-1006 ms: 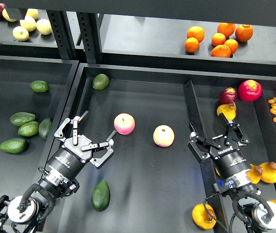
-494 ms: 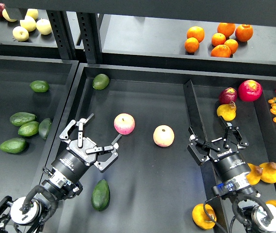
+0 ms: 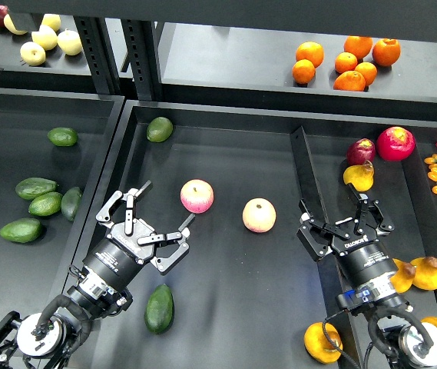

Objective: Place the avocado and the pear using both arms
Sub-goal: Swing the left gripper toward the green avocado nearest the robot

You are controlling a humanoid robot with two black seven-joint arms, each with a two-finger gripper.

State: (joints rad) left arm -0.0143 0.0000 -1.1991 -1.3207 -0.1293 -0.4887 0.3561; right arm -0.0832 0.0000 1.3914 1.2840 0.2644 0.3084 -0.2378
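Observation:
The avocado (image 3: pixel 159 308), dark green and teardrop-shaped, lies at the front of the middle tray (image 3: pixel 226 146). My left gripper (image 3: pixel 168 201) is open and empty, hovering just beyond and above it. The pear (image 3: pixel 322 342), yellow-orange with a reddish blotch, lies at the front right of the same tray, partly behind my right arm's cable. My right gripper (image 3: pixel 329 201) is open and empty, well beyond the pear, next to the black divider (image 3: pixel 304 173).
Two pink-and-cream apples (image 3: pixel 196 195) (image 3: pixel 259 214) sit between the grippers. A rounder avocado (image 3: pixel 159 128) lies at the tray's back left. Several avocados (image 3: pixel 35 197) fill the left tray. Mixed fruit (image 3: pixel 428 272) lies at the right. Oranges (image 3: pixel 347 61) sit on the back shelf.
My left gripper has moved a little right and forward towards the pink apple. My right gripper has barely moved. No fruit has moved.

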